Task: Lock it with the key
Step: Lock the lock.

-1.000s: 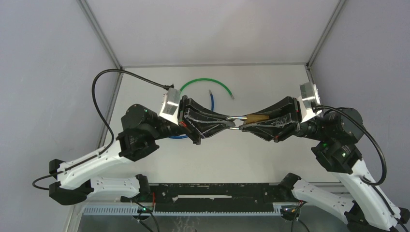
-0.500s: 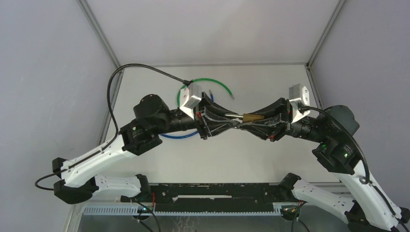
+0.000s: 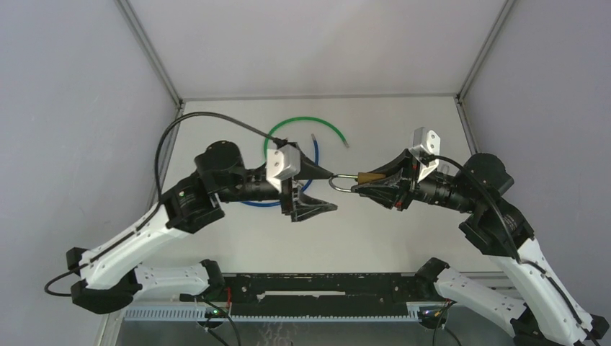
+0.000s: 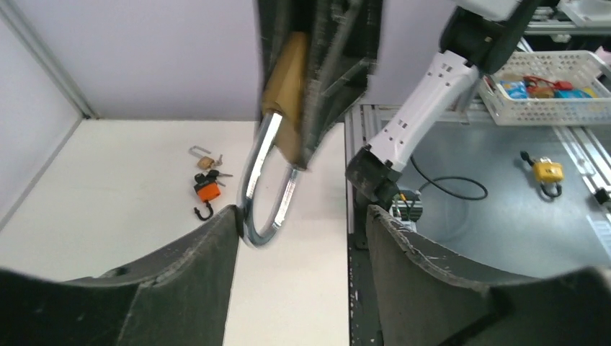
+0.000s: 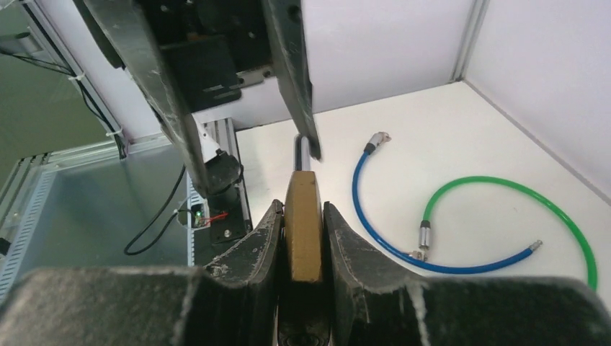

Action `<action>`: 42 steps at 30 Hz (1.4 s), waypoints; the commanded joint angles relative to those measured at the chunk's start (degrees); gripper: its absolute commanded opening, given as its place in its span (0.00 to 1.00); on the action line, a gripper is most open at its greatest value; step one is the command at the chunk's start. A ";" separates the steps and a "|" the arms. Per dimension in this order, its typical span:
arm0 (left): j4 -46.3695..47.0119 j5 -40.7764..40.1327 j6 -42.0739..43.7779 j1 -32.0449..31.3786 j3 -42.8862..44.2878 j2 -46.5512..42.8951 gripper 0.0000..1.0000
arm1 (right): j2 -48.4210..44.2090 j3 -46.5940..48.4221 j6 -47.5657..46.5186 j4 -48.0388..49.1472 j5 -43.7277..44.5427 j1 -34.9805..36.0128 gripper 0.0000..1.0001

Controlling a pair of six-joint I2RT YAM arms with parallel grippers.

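A brass padlock [image 3: 369,176] hangs in the air above the table's middle, with my right gripper [image 3: 365,184] shut on its body. Its steel shackle [image 3: 341,182] points left, toward my left gripper [image 3: 328,190]. That gripper is open, one finger on each side of the shackle's end. In the left wrist view the shackle [image 4: 265,189] touches the left fingertip [image 4: 220,234] and stands well apart from the right one. The right wrist view shows the brass body [image 5: 303,220] clamped between both pads. A bunch of keys with an orange padlock [image 4: 207,189] lies on the table beyond.
A blue cable [image 5: 403,241] and a green cable [image 3: 310,122] lie curled on the table behind the grippers. A small padlock [image 4: 204,160] sits by the keys. Off the table to the right are a white basket [image 4: 551,108] and a yellow padlock [image 4: 547,171].
My left gripper was shut on the shackle and has let go, opening wide and turning its wrist. The right gripper has rolled while keeping hold of the padlock.
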 commanded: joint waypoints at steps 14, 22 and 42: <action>18.68 4.86 -13.76 4.19 -14.82 -9.08 0.67 | -0.07 -0.59 8.69 19.33 -8.81 -2.25 0.00; 24.33 1.63 -16.99 2.01 -18.13 -8.90 0.51 | 0.06 -0.88 8.70 20.01 -8.31 -2.06 0.00; 24.67 2.35 -11.99 2.02 -13.94 -8.48 0.31 | -0.14 -0.93 6.95 17.79 -7.94 -2.12 0.00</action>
